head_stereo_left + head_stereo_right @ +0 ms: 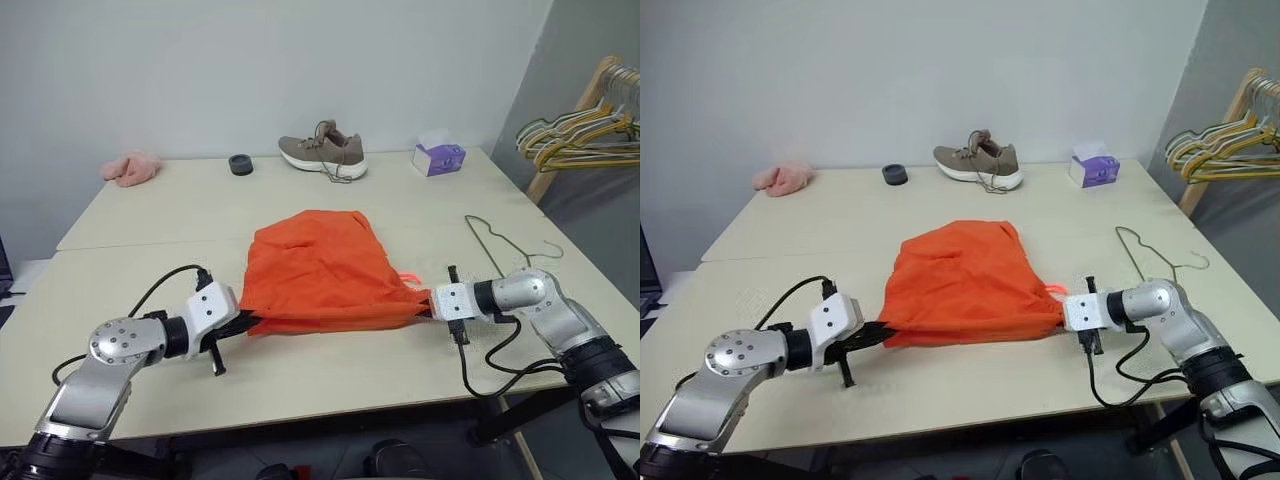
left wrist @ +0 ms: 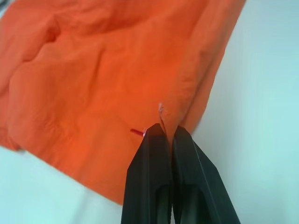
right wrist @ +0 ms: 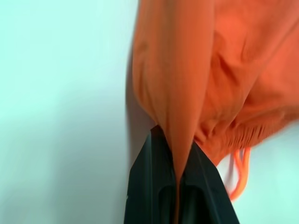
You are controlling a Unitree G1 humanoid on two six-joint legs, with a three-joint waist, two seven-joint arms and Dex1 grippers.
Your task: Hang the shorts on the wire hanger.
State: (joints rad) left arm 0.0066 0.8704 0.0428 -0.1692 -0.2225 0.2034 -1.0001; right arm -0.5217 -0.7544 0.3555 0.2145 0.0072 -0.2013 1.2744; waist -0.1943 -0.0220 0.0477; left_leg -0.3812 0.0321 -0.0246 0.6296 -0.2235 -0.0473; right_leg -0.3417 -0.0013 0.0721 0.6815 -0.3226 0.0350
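Note:
The orange shorts (image 1: 322,270) lie spread in the middle of the table, their near edge pulled taut between both grippers. My left gripper (image 1: 247,322) is shut on the near left corner of the shorts (image 2: 93,84); the fingertips (image 2: 156,135) pinch a fold of fabric. On the near right corner my right gripper (image 1: 428,305) is shut as well, cloth (image 3: 187,70) clamped between its fingers (image 3: 159,154), the neon drawstring (image 3: 240,170) dangling beside them. The thin dark wire hanger (image 1: 497,246) lies flat on the table just beyond my right wrist.
At the back of the table are a tan shoe (image 1: 323,153), a small black ring (image 1: 240,164), a pink fluffy cloth (image 1: 131,168) and a purple tissue box (image 1: 439,157). Bunched yellow and green hangers (image 1: 585,135) hang on a wooden rack off the right edge.

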